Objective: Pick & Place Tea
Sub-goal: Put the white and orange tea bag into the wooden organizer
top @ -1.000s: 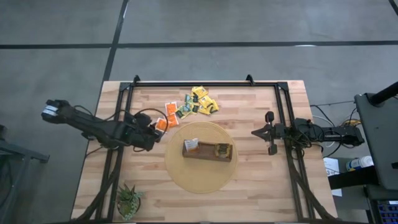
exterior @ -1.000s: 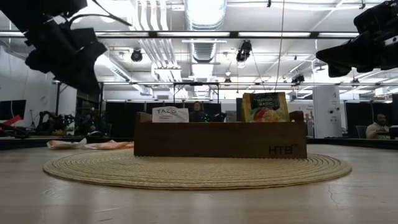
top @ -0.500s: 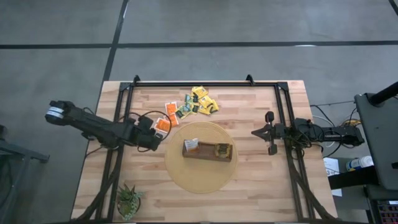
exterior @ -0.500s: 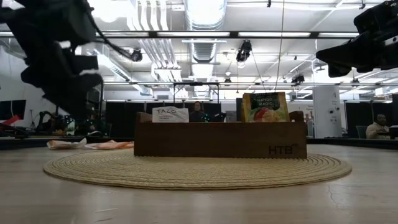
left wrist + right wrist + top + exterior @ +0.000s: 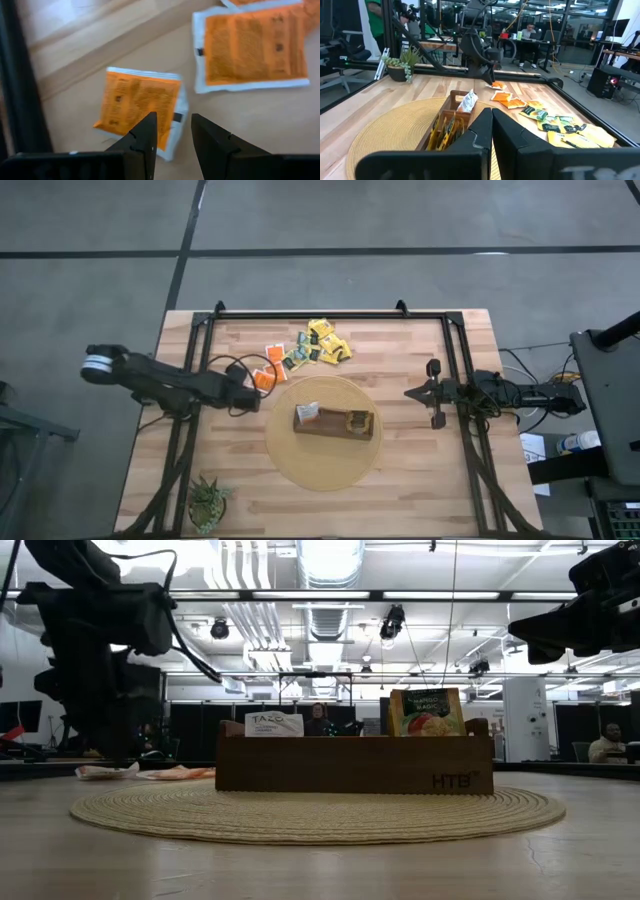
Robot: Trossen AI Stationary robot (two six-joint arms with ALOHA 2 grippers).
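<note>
Tea sachets [image 5: 308, 350] scattered flat on tabletop: orange, yellow, dark green.

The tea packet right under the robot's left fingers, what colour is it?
Orange, with a white edge. The left wrist view shows it best.

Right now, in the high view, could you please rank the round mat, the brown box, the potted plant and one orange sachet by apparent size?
Largest to smallest:
1. Mat
2. Box
3. Plant
4. Orange sachet
All sit at table level, so the order looks reliable.

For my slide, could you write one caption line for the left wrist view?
Left tool, fingers parted, poised over an orange tea sachet lying flat on the wooden table.
</note>
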